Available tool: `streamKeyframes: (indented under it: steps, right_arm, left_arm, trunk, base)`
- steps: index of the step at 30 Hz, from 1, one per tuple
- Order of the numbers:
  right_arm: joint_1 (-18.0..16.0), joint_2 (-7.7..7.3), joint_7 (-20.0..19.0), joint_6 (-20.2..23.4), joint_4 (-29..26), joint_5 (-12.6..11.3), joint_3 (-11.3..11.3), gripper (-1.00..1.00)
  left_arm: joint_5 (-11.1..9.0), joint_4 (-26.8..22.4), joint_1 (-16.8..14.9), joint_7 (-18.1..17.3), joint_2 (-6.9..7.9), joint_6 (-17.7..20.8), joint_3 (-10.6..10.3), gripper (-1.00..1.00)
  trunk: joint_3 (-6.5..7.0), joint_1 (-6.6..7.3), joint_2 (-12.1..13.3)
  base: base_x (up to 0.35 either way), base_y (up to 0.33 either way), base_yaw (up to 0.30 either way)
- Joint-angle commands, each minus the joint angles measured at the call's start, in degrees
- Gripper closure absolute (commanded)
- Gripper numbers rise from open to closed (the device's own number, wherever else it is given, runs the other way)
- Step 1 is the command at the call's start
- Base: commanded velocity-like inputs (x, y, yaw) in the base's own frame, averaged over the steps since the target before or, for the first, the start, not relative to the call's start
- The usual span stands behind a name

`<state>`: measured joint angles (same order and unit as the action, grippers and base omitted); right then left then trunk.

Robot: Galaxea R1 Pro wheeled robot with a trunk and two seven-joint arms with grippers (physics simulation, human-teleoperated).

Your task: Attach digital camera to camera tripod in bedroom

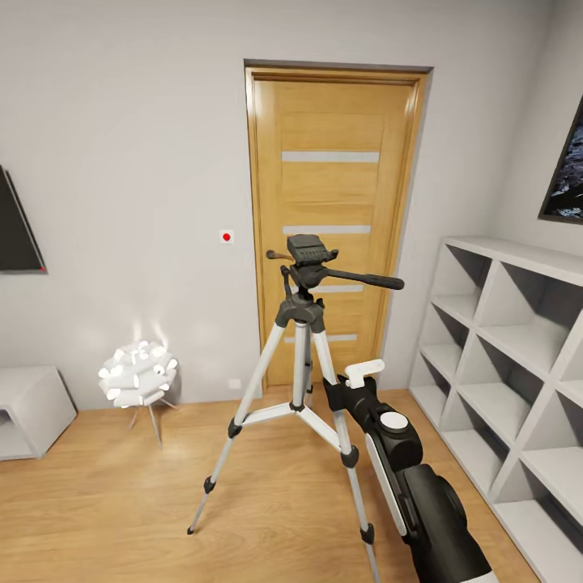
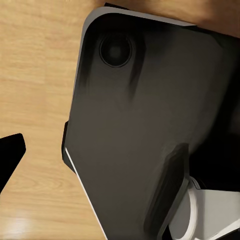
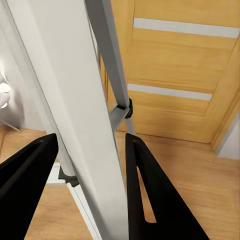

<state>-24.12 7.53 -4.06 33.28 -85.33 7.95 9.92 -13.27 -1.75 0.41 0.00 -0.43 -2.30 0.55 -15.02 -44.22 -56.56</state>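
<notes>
The camera tripod [image 1: 301, 324] stands on the wood floor in front of the oak door [image 1: 336, 219], with silver legs, a black head and a long pan handle pointing right. My right gripper [image 1: 344, 390] reaches its right-hand front leg about halfway down. In the right wrist view the two black fingers [image 3: 150, 190] press on either side of that silver leg [image 3: 85, 150], so the right gripper [image 3: 90, 165] is shut on it. The left wrist view shows one black finger [image 2: 11, 152] over the floor beside my own dark body panel [image 2: 150, 115]. The digital camera is out of view.
A grey cube shelf [image 1: 518, 364] lines the right wall close to my right arm. A white spiky-ball lamp [image 1: 138, 374] stands on thin legs at the left, with a low grey cabinet [image 1: 28, 409] beyond it. A black TV [image 1: 16, 227] hangs on the left wall.
</notes>
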Motion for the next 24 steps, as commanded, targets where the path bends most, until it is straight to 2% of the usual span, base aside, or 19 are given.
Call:
streamKeyframes:
  steps: [1, 24]
  right_arm:
    - [0.0, 0.03, -0.4, 0.3, -0.1, 0.6, 0.0, 1.00]
    - [0.0, 0.03, -0.4, 0.3, 0.1, 0.7, 0.0, 1.00]
  left_arm:
    - [-0.4, -0.1, 0.0, 0.0, -0.01, -0.1, 0.0, -1.00]
    - [-0.4, -0.1, 0.0, 0.0, -0.03, -0.1, 0.1, -1.00]
  trunk:
    - [-0.06, -0.01, 0.0]
    - [-0.06, -0.01, 0.0]
  base:
    - [0.031, 0.000, 0.000]
    - [0.026, 0.000, 0.000]
